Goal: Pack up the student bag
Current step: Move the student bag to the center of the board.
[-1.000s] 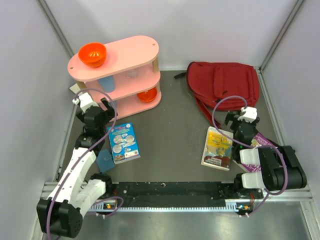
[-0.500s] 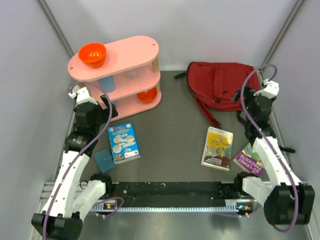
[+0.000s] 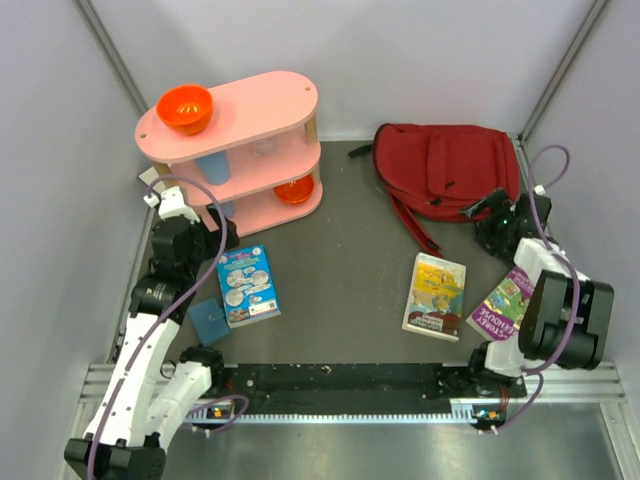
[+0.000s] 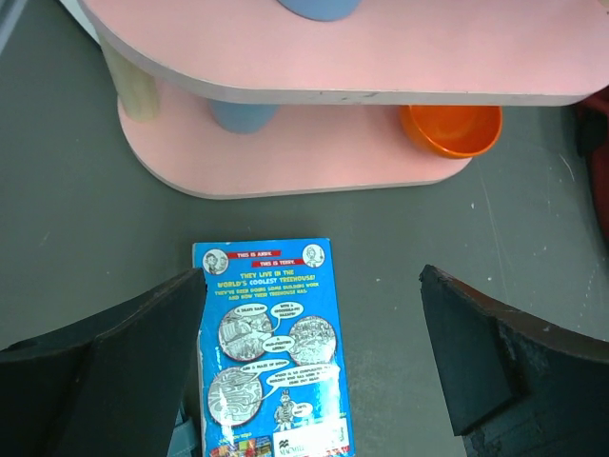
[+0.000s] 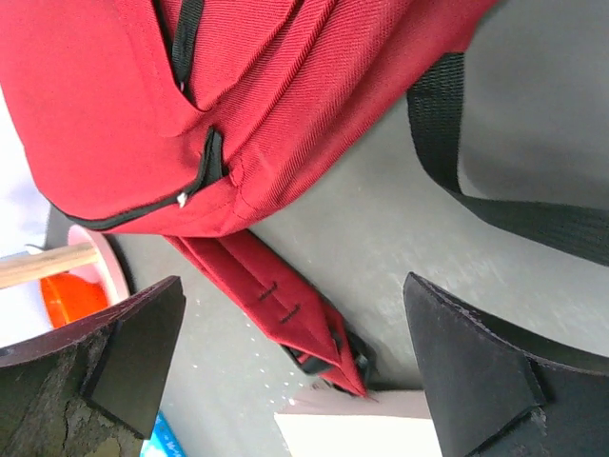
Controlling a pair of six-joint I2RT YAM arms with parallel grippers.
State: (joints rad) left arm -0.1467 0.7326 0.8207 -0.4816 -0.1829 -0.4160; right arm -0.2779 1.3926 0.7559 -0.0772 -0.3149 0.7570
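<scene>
Three books (image 3: 435,295) lie flat near student bag (image 3: 445,170) and pink shelf (image 3: 250,110).

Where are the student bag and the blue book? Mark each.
student bag (image 3: 445,170): top external view, front pocket fabric.
blue book (image 4: 271,352): left wrist view, middle of cover.

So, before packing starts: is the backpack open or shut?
Looks shut: the backpack lies flat, no opening shows, and the zip in the right wrist view is closed.
</scene>
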